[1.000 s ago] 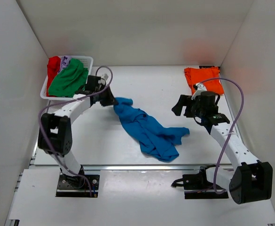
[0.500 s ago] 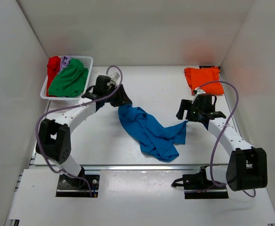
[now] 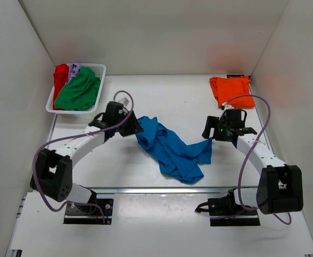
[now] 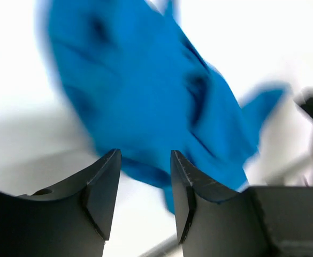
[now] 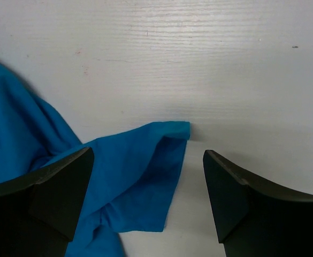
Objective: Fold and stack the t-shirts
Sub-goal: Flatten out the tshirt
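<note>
the blue t-shirt (image 3: 169, 149) lay crumpled on the table (image 3: 172, 96), our left pincer (image 4: 145, 160) released at its edge, our right pincer (image 5: 148, 155) spread wide over a corner. we judged that closing there could catch bunched layers and drag it twisted.

There are 5 t-shirts (image 3: 169, 150) (image 3: 232, 90) (image 3: 78, 91) (image 3: 61, 75) (image 3: 75, 68), 1 basket (image 3: 65, 110), 2 grippers (image 3: 135, 129) (image 3: 209, 132).

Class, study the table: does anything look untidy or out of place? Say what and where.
The blue shirt lies crumpled and twisted on the table, unfolded, while the orange shirt sits folded at the far right. The green shirt is heaped in the basket.
</note>
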